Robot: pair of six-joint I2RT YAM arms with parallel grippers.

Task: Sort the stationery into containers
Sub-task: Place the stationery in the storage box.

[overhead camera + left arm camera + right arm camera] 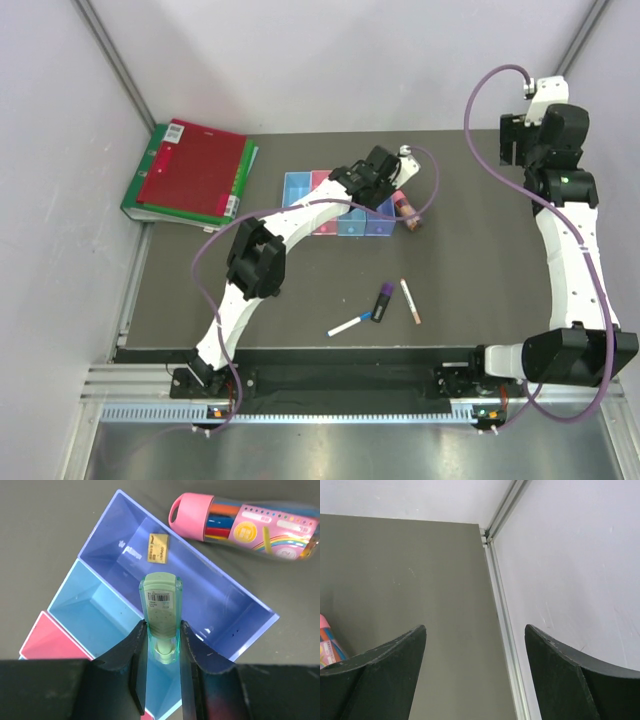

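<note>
Left wrist view: your left gripper [161, 632] is pinching the green marker [161, 602] near one end, and the longer part sticks out free in front of the fingers. The marker hangs over the row of bins [298, 188], about above the wall shared by the purple-blue bin [215, 605] and the light blue bin [90, 605] beside it.

If you release here, I think the marker can land on that wall and lie across two bins. It can also roll out at the right end of the row, where the pen tube with the pink cap [245, 527] lies. Because the hold is close to one end, the marker may swing when the fingers part. If you go lower, the fingers may hit the thin walls and push the row along the table.

A tan block [159, 548] lies inside the purple-blue bin. On the near side of the row, the purple highlighter [382, 300], the white pen [349, 325] and the pinkish pen [410, 300] wait on the table.

Your right gripper [475, 627] is spread wide and holds nothing, well apart from the row.

For writing, the marker carries a barcode label. The print on it, on the block and on the tube's pink rainbow label is too small to read.
</note>
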